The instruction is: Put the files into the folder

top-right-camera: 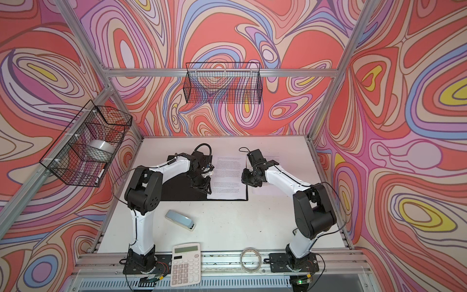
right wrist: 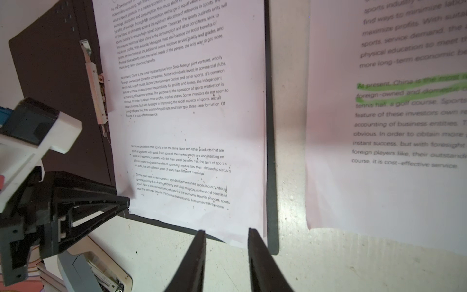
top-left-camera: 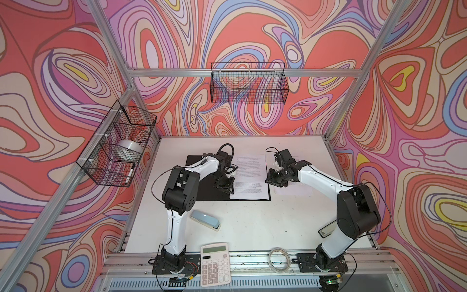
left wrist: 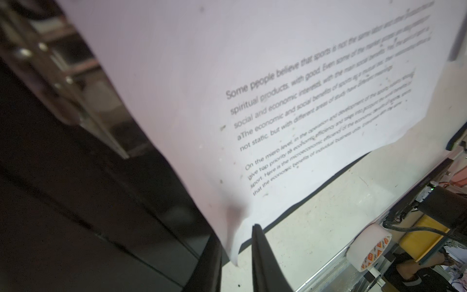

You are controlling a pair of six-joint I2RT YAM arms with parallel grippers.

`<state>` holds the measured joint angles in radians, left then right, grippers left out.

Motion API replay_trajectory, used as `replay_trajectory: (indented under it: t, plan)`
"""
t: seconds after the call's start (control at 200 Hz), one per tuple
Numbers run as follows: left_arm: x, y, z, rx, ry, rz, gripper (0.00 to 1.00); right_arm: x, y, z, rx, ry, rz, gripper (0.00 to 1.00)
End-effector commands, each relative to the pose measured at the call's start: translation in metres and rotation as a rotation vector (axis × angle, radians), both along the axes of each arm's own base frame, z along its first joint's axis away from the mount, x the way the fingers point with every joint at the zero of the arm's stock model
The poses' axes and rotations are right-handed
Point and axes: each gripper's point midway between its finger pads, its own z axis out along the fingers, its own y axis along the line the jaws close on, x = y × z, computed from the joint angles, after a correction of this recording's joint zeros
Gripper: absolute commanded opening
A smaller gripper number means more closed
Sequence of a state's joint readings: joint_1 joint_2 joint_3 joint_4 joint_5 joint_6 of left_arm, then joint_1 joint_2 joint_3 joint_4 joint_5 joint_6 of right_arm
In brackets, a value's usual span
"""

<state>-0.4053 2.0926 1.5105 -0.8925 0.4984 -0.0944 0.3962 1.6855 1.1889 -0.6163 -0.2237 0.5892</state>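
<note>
The folder (top-left-camera: 202, 187) (top-right-camera: 177, 189) lies open on the table, black inside up, with a metal clip (right wrist: 96, 83) along its spine. One printed sheet of the files (top-left-camera: 250, 174) (right wrist: 189, 126) rests on its right half. A second sheet (top-left-camera: 290, 187) (right wrist: 404, 126), with green highlighted lines, lies on the table to the right of the folder. My left gripper (top-left-camera: 231, 191) (left wrist: 235, 232) is at the first sheet's near left corner. That corner curls up between its narrowly open fingers, with a gap still showing. My right gripper (top-left-camera: 268, 180) (right wrist: 226, 231) hovers open and empty over the sheet's near right corner.
A grey-blue stapler (top-left-camera: 204, 220) lies near the left arm. At the front edge sit a white calculator (top-left-camera: 214, 264) and a coiled clear ring (top-left-camera: 279, 256). A small dark device (top-left-camera: 327, 230) lies by the right arm. Wire baskets (top-left-camera: 116, 144) (top-left-camera: 249, 83) hang on the left and back walls.
</note>
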Motion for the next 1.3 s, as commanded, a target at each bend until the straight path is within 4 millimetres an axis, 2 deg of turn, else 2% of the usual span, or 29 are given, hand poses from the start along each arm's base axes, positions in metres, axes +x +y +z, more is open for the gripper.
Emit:
replay_trajectory:
  t: [0.0, 0.22, 0.351, 0.421, 0.521, 0.641, 0.766, 0.936, 1.001, 1.197, 1.297]
  plan:
    - [-0.003, -0.004, 0.001, -0.002, 0.039, 0.01, 0.2, 0.0, 0.0, 0.001, -0.009, -0.017, -0.003, 0.3]
    - [-0.003, -0.007, 0.005, -0.019, 0.056, 0.017, 0.17, 0.001, 0.001, 0.001, -0.007, -0.018, -0.002, 0.3]
    - [-0.005, -0.006, 0.004, -0.009, 0.062, 0.014, 0.2, 0.0, 0.0, 0.0, -0.008, -0.014, -0.006, 0.31]
    - [-0.007, -0.005, 0.004, -0.011, 0.067, 0.01, 0.25, 0.001, -0.001, 0.001, -0.014, -0.019, -0.011, 0.32]
    - [-0.007, -0.001, 0.006, 0.011, 0.062, 0.004, 0.39, 0.002, -0.008, 0.005, -0.041, -0.036, -0.032, 0.36]
    - [-0.007, 0.004, 0.017, 0.038, 0.036, -0.019, 0.51, 0.002, -0.026, 0.01, -0.128, -0.051, -0.077, 0.43]
    - [-0.007, 0.007, 0.038, 0.042, 0.003, -0.04, 0.57, -0.002, -0.047, 0.011, -0.232, -0.061, -0.109, 0.45]
    - [-0.005, 0.011, 0.07, 0.038, -0.076, -0.067, 0.69, -0.01, -0.064, 0.006, -0.328, -0.068, -0.092, 0.46]
    - [-0.001, 0.009, 0.087, 0.016, -0.12, -0.086, 0.7, -0.012, -0.069, 0.001, -0.361, -0.066, -0.084, 0.46]
    - [0.021, 0.003, 0.142, -0.034, -0.278, -0.097, 0.7, -0.015, -0.064, -0.015, -0.423, -0.064, -0.025, 0.45]
    - [0.031, 0.004, 0.161, -0.05, -0.33, -0.074, 0.7, -0.012, -0.058, -0.02, -0.461, -0.061, 0.009, 0.45]
